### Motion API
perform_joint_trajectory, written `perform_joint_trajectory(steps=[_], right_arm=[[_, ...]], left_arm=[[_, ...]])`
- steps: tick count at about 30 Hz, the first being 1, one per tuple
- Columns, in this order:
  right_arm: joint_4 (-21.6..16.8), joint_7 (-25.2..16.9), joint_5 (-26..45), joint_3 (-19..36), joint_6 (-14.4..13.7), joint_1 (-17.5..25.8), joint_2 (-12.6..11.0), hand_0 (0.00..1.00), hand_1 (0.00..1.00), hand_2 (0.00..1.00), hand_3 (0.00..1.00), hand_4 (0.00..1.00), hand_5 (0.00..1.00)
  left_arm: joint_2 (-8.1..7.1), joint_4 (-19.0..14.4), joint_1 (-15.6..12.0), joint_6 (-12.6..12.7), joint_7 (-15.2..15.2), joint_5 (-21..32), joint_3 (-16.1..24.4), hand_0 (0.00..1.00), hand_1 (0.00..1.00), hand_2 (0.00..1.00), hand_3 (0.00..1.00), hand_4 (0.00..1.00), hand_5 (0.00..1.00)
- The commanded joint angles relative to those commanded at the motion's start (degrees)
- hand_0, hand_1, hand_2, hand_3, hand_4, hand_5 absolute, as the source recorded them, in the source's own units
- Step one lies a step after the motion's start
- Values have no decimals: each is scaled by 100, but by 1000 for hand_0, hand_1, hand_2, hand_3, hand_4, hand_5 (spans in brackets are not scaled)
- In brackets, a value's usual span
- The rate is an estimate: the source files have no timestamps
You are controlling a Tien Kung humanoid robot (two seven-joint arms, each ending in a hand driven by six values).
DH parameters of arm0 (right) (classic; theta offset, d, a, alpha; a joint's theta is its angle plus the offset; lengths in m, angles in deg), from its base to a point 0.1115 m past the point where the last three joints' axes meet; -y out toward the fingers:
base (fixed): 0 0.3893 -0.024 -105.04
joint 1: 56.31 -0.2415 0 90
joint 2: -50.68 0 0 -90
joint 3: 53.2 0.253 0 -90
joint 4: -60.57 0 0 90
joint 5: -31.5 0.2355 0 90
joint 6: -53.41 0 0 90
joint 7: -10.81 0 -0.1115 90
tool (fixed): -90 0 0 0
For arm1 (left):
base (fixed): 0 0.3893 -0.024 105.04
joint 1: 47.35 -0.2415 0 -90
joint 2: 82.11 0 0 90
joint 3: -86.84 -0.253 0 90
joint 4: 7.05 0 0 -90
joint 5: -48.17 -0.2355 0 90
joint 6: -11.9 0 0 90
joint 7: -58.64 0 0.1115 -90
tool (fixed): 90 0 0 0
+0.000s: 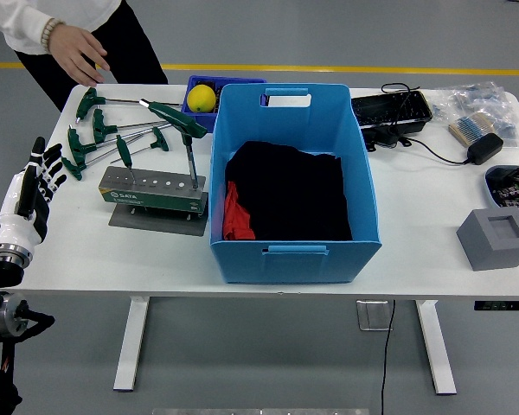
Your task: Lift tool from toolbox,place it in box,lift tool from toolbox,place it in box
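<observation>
- the left hand (36,177) is up at the left edge of the white table (432,225). its fingers are spread and hold nothing.
- the grey tool stand (153,189) sits near the hand. two green-handled tools (183,125) stick up in it.
- more green tools (99,130) lie loose on the table behind the stand.
- the big blue box (290,251) is just right of the stand. a black cloth (290,194) and a bit of red lie inside it.
- a person's hand (76,47) hangs open over the far left corner.
- a yellow ball (201,97) sits in a small blue bin behind the box.
</observation>
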Motion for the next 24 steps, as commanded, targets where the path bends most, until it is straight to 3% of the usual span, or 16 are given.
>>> perform_joint_trajectory(steps=[24], right_arm=[[22,-61,242,-118,35,17,3,648,623,697,560,761,676]], left_arm=[[0,-10,-37,16,13,-47,-17,931,984,972,860,916,998]])
